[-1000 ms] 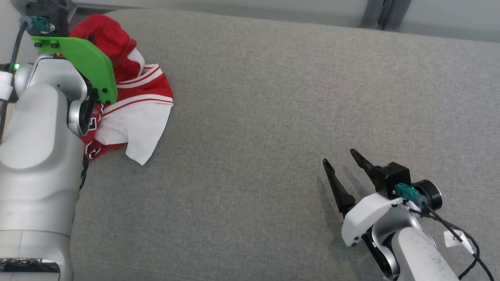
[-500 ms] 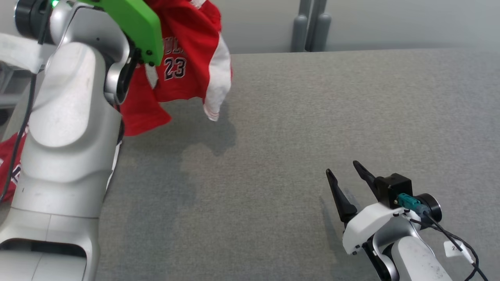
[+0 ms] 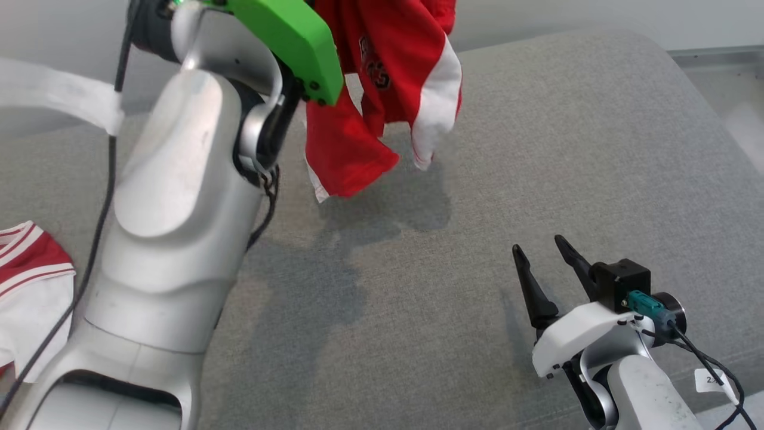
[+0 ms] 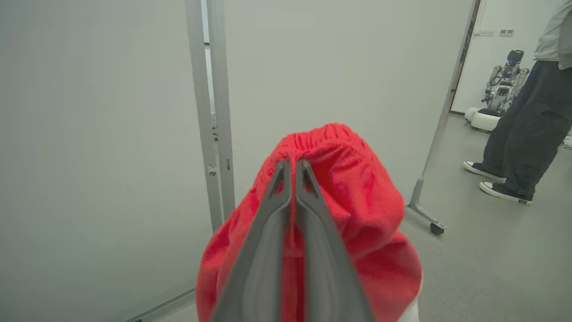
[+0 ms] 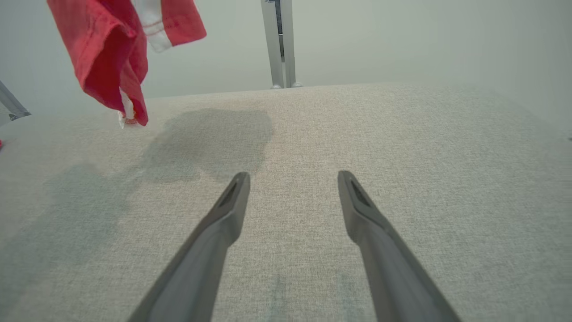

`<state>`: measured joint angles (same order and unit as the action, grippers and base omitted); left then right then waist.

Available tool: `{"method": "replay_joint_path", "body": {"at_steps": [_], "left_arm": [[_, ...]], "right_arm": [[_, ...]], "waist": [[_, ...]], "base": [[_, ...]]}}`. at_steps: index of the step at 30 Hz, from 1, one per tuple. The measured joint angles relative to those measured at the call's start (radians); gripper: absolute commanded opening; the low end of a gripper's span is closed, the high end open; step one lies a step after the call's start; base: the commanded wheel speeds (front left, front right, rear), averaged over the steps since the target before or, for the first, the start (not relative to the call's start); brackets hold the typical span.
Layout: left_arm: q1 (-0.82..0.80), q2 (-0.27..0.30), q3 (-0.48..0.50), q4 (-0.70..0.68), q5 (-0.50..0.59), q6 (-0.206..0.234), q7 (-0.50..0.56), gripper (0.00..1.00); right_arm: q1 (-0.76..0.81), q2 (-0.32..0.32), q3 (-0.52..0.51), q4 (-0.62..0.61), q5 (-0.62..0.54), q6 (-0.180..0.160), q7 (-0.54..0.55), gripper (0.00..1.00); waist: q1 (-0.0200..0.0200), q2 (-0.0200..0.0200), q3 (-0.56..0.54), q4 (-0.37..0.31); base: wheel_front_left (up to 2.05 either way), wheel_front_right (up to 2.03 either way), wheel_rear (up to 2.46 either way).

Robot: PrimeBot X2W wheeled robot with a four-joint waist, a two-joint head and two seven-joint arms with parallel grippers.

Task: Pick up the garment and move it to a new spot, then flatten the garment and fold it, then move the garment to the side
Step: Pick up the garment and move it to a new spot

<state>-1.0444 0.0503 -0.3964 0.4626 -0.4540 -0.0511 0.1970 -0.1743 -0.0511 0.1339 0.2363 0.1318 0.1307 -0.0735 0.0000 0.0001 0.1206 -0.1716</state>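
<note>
1. Garment (image 3: pixel 412 65) location: it hangs in the air from the left gripper (image 4: pixel 292 167), above the far part of the grey padded surface (image 3: pixel 567 149). It is a bunched red piece with white panels and dark lettering. Its lowest corners hang clear of the surface, with their shadow just below.
2. Left gripper state: the wrist view shows both fingers pressed together on a fold of red cloth. The cloth bulges past the fingertips and drapes down both sides.
3. Right gripper (image 3: pixel 538 243) state: the jaws are spread wide with nothing between them. It hovers low over the near right part of the surface, well apart from the garment.
4. Work judged complete: the pick-up. The garment is off the surface and hangs from one grip point.
5. Work judged in progress: the move to a new spot. The garment is not yet set down, so from where I stand the chosen spot cannot be named.
6. Work left:
   - lay the garment on the surface;
   - flatten it (it is crumpled now, with its panels folded over one another);
   - fold it;
   - move it to the side.
7. Note: a second red-and-white cloth (image 3: pixel 30 286) lies on the surface at the near left, beside the left arm (image 3: pixel 179 209). No cloth visibly joins it to the hanging piece, so I judge it a separate item.
8. Note: a person's legs (image 4: pixel 518 134) show in the background, off to the right in the left wrist view and well away from the work.
</note>
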Motion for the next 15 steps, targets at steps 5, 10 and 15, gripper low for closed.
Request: {"method": "replay_joint_path", "body": {"at_steps": [5,10,15], "left_arm": [[0.09,-0.002,-0.125,-0.001,-0.154,0.064,-0.082,0.0],[0.181,-0.003,-0.219,0.109,-0.221,0.114,-0.158,0.0],[0.235,0.002,-0.237,0.187,-0.23,0.123,-0.2,0.0]], "right_arm": [[-0.016,0.0,-0.006,0.009,0.01,0.0,-0.02,1.0],[-0.041,0.0,-0.008,0.025,0.018,0.0,-0.038,1.0],[-0.049,0.001,-0.008,0.039,0.017,0.0,-0.044,1.0]], "waist": [[0.0,0.0,0.049,-0.029],[0.0,0.0,0.096,-0.025],[0.0,0.0,0.104,0.014]], "base": [[0.0,0.0,0.0],[0.0,0.0,0.0],[0.0,0.0,0.0]]}}
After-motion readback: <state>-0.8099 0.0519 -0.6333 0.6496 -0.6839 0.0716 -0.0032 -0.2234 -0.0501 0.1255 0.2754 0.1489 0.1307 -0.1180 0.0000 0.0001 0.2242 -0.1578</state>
